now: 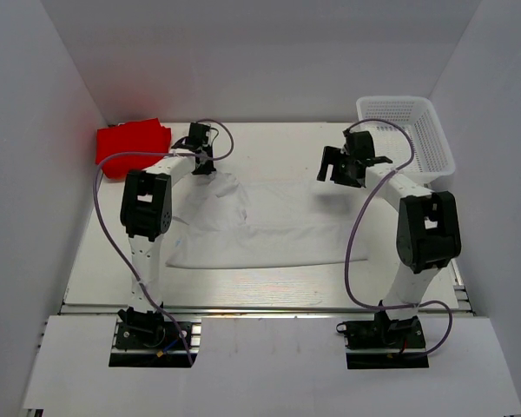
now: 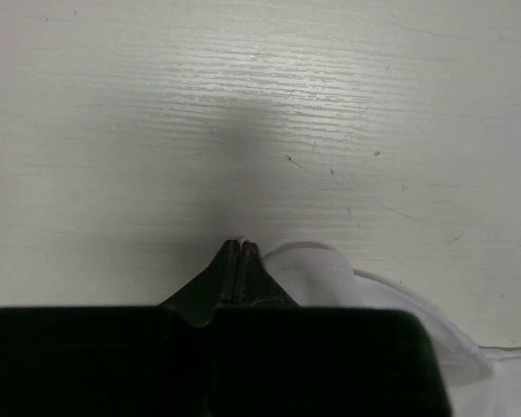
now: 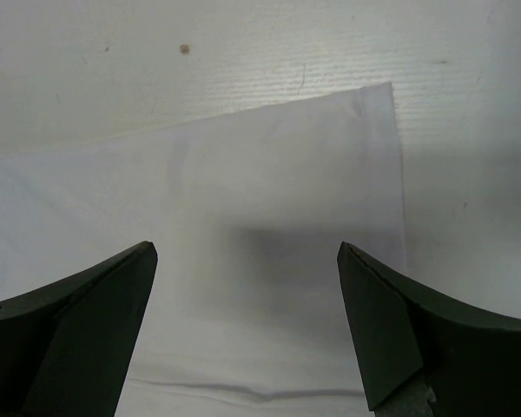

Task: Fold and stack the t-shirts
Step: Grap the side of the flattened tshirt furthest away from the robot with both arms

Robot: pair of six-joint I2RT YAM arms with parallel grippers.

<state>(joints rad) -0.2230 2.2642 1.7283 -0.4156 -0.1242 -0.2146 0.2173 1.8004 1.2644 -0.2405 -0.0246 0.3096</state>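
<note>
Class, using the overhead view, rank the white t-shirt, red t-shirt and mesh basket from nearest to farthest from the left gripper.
1. white t-shirt: its corner is at the tips of the left gripper.
2. red t-shirt: just left, far-left corner.
3. mesh basket: far-right corner, opposite side.

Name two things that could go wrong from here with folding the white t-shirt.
The left gripper seems to pinch only a thin edge of the white t-shirt; it could slip out on lifting.
The right gripper hangs open above the other corner; lifting one side alone could skew the fold.
</note>
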